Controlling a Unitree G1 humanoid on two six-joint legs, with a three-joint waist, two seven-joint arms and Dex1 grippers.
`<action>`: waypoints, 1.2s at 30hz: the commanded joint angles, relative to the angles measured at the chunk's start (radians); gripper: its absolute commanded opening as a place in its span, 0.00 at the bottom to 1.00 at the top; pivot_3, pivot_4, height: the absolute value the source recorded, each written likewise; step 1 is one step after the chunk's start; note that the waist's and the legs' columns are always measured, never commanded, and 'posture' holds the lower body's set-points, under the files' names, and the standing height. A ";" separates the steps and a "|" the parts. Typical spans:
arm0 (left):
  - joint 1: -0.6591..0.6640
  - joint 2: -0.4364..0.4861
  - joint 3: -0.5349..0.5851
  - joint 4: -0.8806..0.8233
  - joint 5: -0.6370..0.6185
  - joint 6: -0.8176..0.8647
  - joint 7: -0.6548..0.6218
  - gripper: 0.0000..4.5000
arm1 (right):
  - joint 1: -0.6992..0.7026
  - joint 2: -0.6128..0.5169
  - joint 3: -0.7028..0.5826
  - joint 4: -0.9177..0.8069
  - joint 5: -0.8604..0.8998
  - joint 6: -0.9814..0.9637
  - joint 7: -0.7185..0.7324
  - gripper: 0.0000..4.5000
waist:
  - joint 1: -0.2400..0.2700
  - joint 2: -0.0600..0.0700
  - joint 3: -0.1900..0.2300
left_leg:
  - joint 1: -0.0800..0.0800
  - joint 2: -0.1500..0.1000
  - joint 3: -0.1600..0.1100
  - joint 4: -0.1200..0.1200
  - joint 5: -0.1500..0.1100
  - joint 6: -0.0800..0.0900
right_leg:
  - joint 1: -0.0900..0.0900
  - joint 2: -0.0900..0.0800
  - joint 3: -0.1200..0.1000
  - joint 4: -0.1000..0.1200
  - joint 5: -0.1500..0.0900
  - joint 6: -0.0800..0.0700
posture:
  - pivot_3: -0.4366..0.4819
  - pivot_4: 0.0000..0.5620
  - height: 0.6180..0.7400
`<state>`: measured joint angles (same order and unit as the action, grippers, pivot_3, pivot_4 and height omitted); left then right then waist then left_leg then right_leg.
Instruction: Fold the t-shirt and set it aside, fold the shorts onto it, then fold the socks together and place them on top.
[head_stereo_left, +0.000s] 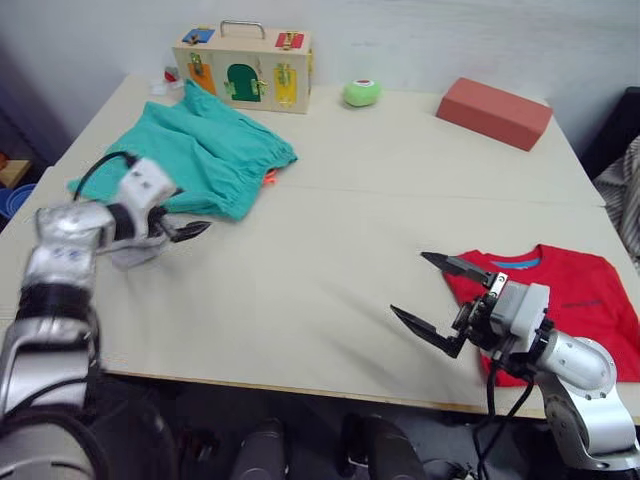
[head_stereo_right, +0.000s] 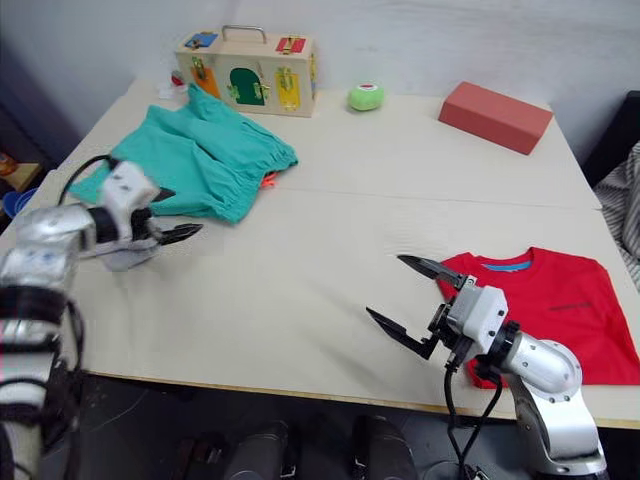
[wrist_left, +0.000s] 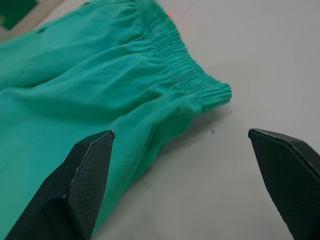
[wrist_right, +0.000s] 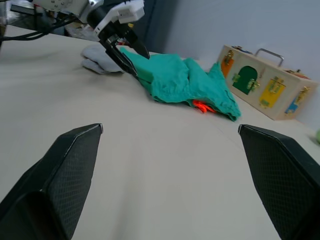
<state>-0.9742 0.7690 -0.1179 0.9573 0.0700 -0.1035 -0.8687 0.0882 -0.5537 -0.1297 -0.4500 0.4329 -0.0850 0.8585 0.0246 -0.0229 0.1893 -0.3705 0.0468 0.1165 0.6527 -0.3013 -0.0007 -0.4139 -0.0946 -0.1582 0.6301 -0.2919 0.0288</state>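
Right claw (head_stereo_left: 437, 297) sits closest to me, lower right of the head view, fingers spread wide, nothing between them, hovering over bare tabletop (head_stereo_left: 330, 250). Just behind it, at the right edge, the t-shirt (head_stereo_left: 570, 300) lies flat, red, blue collar band facing up; it looks folded, though I cannot tell how neatly.

Left claw (head_stereo_left: 185, 230) is at the left of the frame, fingers parted as the left wrist view shows, empty. It sits just beside the near edge of the shorts (head_stereo_left: 190, 160), not touching as far as I can see. The shorts are a rumpled teal heap in the upper left, elastic waistband toward the middle of the tabletop, a bit of orange drawstring (head_stereo_left: 270, 177) peeking out at their lower right.

Socks (wrist_right: 102, 63): a light grey bundle on the tabletop under the left claw's wrist, next to the shorts.

Along the far edge: a wooden latch box (head_stereo_left: 243, 69) with a metal handle, a green ball (head_stereo_left: 361, 92), a red brick-shaped block (head_stereo_left: 494, 112).
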 joint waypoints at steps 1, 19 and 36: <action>-0.101 -0.027 -0.052 0.214 0.108 -0.117 0.071 1.00 | 0.048 -0.025 -0.039 -0.061 -0.007 0.004 -0.017 0.99 | -0.017 -0.001 0.000 | 0.001 0.000 0.003 -0.002 0.000 0.001 | 0.000 0.000 0.001 0.000 0.001 0.002 | 0.48 0.27 1.00; -0.332 -0.185 0.059 0.340 0.073 -0.303 -0.075 0.01 | 0.246 -0.017 -0.107 -0.165 -0.049 0.017 -0.130 1.00 | -0.021 -0.008 0.005 | 0.000 0.001 0.002 0.007 -0.004 0.005 | -0.001 -0.002 0.011 0.001 0.002 0.006 | 0.48 0.27 1.00; 0.137 -0.403 -0.089 -0.585 -0.304 0.183 -0.664 0.01 | 0.238 -0.120 -0.201 -0.235 0.053 0.147 -0.089 1.00 | -0.031 -0.007 0.004 | 0.003 0.001 0.007 0.013 -0.004 0.005 | -0.001 0.001 0.022 0.008 0.002 0.007 | 0.48 0.27 1.00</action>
<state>-0.8558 0.3729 -0.1841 0.4921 -0.1792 -0.0125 -1.5006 0.3336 -0.6604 -0.3221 -0.6342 0.4561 0.0486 0.7730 -0.0059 -0.0300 0.1933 -0.3673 0.0481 0.1233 0.6654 -0.3051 0.0037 -0.4150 -0.0940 -0.1358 0.6383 -0.2904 0.0355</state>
